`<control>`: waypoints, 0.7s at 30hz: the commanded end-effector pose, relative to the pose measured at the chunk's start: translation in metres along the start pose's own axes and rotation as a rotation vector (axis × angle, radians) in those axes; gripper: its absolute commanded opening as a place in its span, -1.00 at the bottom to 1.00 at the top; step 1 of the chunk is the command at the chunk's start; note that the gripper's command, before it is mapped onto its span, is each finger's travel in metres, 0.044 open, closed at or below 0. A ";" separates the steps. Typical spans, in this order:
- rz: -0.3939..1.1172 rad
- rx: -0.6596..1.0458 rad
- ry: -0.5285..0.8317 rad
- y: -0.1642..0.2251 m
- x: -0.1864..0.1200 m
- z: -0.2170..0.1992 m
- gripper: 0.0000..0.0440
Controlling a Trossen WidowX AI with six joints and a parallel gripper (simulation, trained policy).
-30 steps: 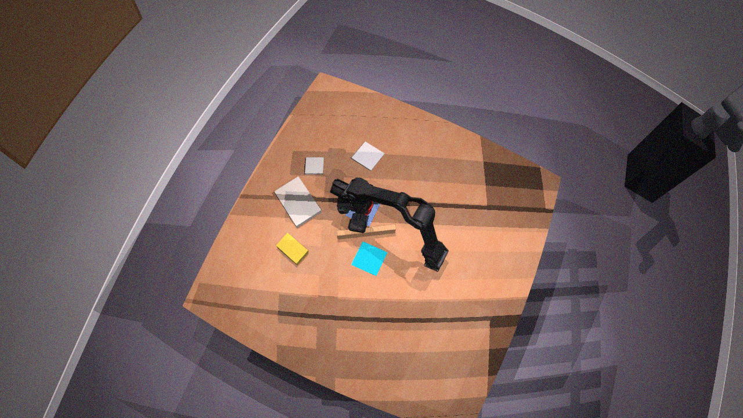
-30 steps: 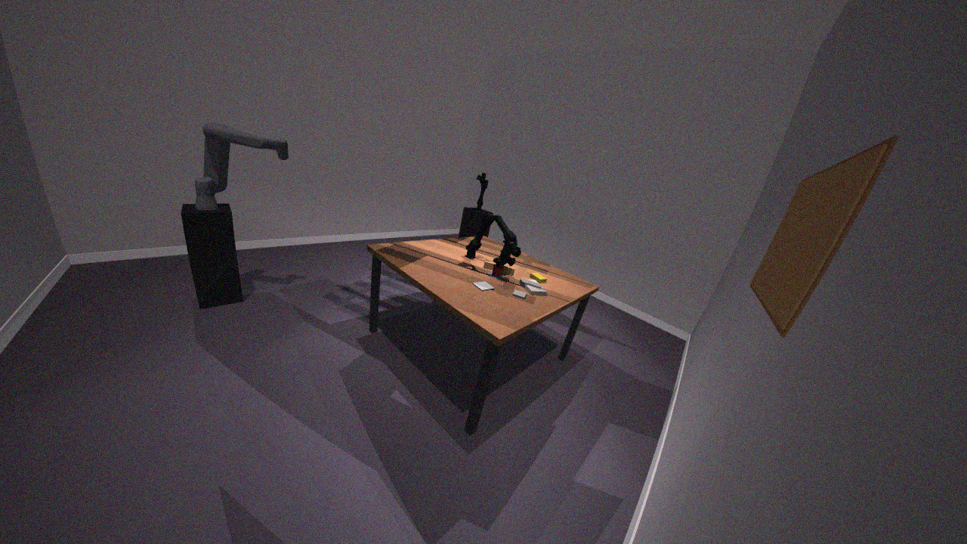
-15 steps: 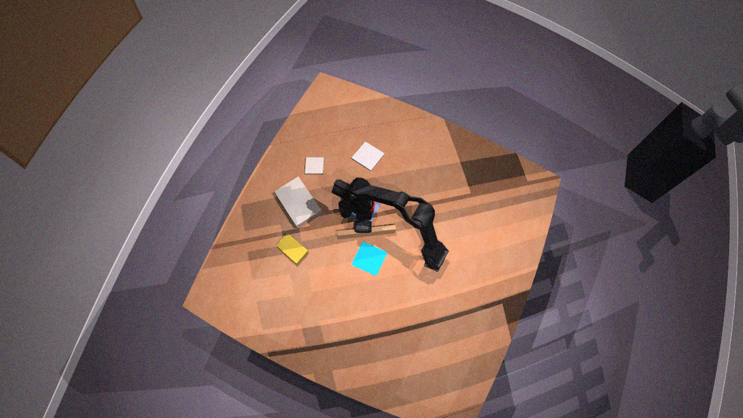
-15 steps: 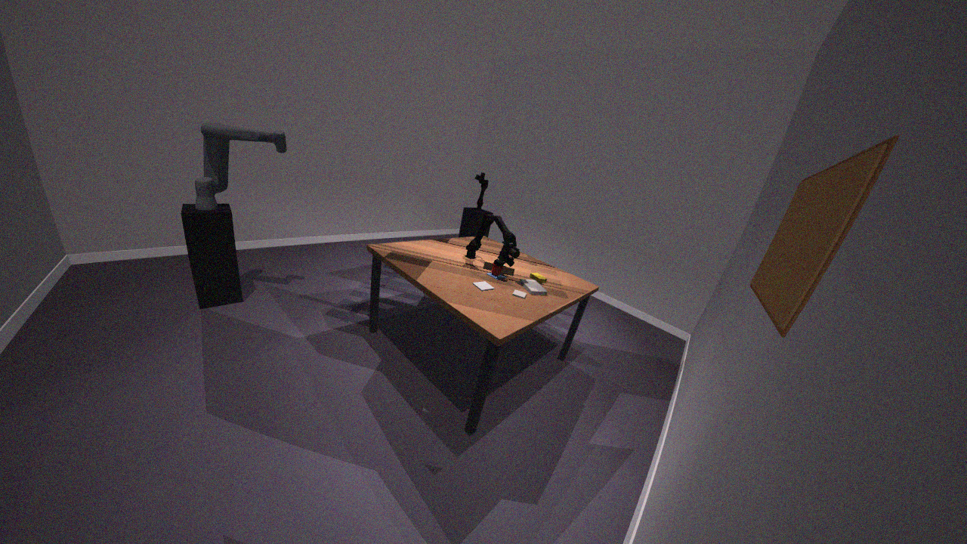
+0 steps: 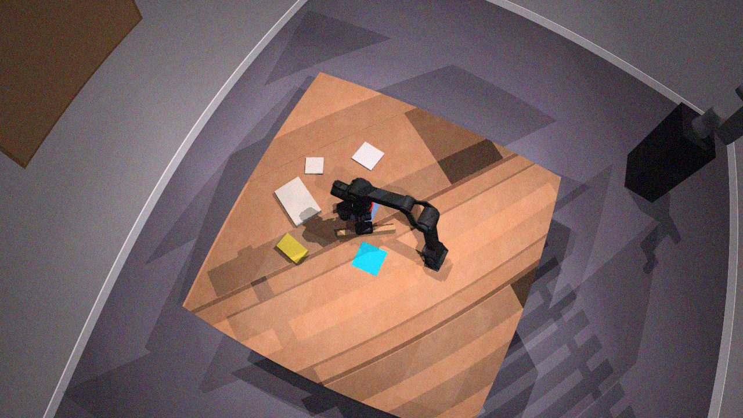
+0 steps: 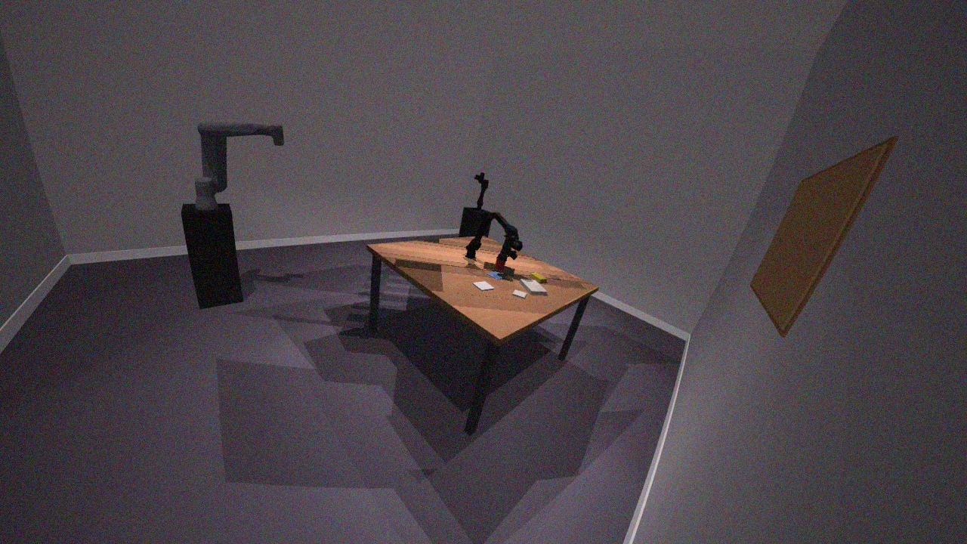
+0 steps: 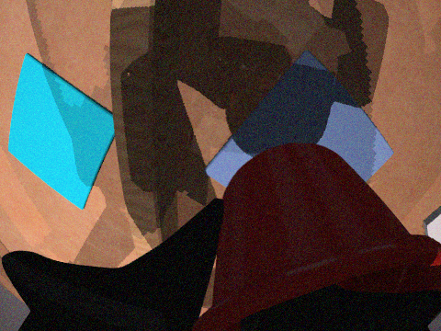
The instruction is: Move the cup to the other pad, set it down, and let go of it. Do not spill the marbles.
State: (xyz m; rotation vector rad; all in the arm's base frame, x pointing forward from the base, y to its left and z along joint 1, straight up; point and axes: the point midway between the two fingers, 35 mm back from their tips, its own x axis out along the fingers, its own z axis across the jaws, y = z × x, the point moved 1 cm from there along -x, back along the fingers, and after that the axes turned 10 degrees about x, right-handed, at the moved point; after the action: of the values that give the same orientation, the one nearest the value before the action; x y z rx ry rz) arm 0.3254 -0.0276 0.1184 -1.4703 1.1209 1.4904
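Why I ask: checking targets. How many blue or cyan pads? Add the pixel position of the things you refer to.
2: the cyan pad [image 5: 369,258] [image 7: 43,131] at the wrist view's left, the blue pad [image 5: 375,209] [image 6: 495,275] [image 7: 351,126] partly behind the red cup [image 5: 371,206] [image 6: 500,262] [image 7: 308,211] there. More may be hidden.

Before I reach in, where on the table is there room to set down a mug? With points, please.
Likely the stretch between the cyan pad [image 5: 369,258] [image 7: 55,133] and the table's bottom edge in the top view. It's crowded around the end effector, shut on the cup [image 6: 500,262] [image 7: 303,221], with the blue pad [image 6: 495,275] [image 7: 351,129] and wooden bar [image 5: 384,229] close by.

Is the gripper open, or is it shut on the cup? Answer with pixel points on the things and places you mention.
Shut on the red cup [image 6: 500,262] [image 7: 303,221]; the gripper's [image 7: 216,257] finger presses its wall.
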 end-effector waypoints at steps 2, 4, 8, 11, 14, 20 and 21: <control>-0.027 -0.028 0.002 -0.003 -0.013 0.009 -1.00; -0.036 -0.040 0.003 -0.005 -0.017 0.014 -1.00; -0.054 -0.067 0.007 -0.008 -0.024 0.025 -1.00; -0.068 -0.086 0.011 -0.011 -0.029 0.034 -0.99; -0.082 -0.105 0.015 -0.014 -0.032 0.044 -0.98; -0.109 -0.140 0.023 -0.018 -0.038 0.063 -1.00; -0.113 -0.146 0.024 -0.018 -0.038 0.066 -1.00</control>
State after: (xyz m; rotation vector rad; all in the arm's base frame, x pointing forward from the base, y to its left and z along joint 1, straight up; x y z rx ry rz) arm 0.3236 0.0368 0.1498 -1.6202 0.9610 1.5127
